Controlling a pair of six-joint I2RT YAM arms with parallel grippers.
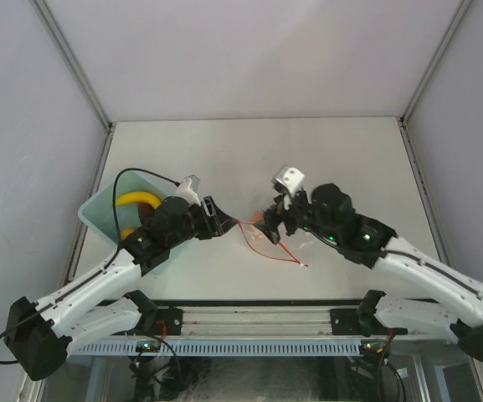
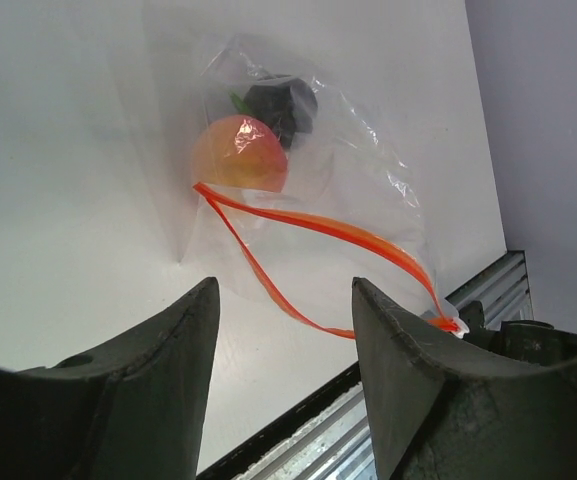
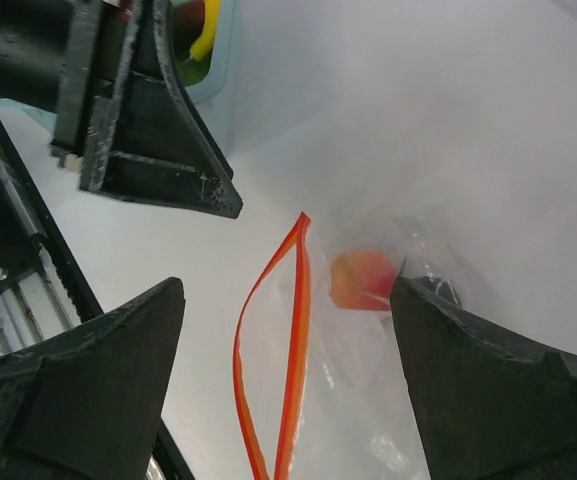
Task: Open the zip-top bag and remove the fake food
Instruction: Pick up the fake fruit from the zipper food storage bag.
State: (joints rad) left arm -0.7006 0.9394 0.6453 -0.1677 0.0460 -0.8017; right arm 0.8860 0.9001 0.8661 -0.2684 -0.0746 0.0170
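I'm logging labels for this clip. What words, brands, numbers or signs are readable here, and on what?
None: no readable text shows in any view.
The zip-top bag is clear and unprinted; its red-orange zip strip is plain.
The light blue bin shows no markings.

White table (image 1: 308, 159), grey walls (image 1: 249, 50), prob. alu. rail (image 1: 258, 321)

No lettering, label, brand or number can be read in any view.
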